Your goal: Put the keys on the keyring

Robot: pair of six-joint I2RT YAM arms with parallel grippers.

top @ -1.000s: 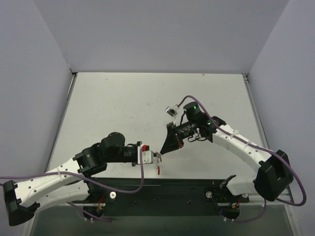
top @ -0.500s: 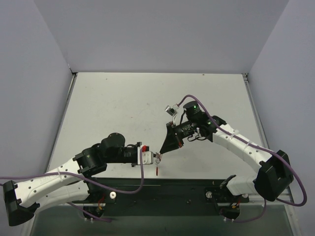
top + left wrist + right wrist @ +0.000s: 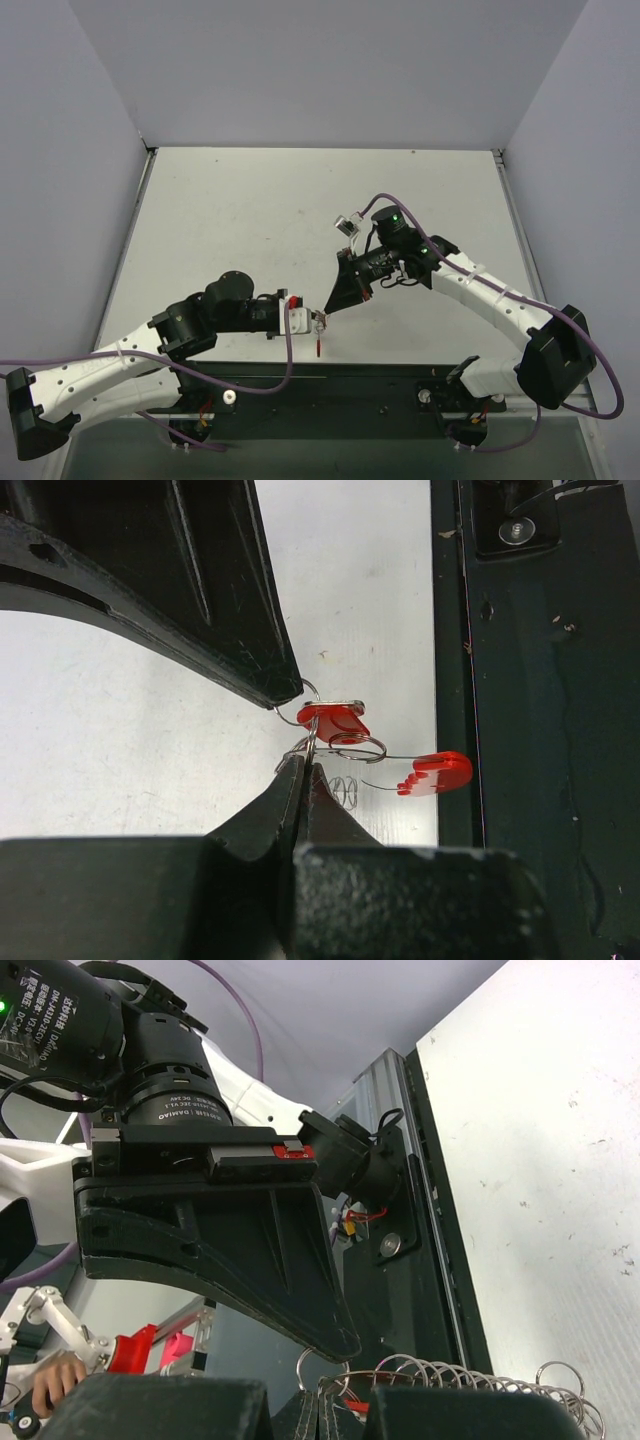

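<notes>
My two grippers meet tip to tip well above the table, a little in from its near edge. My left gripper (image 3: 317, 321) is shut on the thin silver wire of the keyring (image 3: 312, 742). The ring is seen edge-on, and its red toothed arc (image 3: 437, 773) sticks out to the right and hangs below the tips in the top view (image 3: 318, 347). My right gripper (image 3: 327, 310) is shut beside the key's red head (image 3: 335, 720), pinching a small silver loop (image 3: 310, 1370). A small split ring (image 3: 357, 747) lies between the key and the wire. A coil of silver rings (image 3: 450, 1375) shows beside my right fingertips.
The white table (image 3: 300, 210) stretches behind the grippers, walled on three sides. The black base rail (image 3: 330, 385) runs right under the hanging red arc. My right arm's purple cable (image 3: 500, 290) loops over its forearm.
The hanging red arc has swung slightly to the left. Both grippers stay shut and almost still.
</notes>
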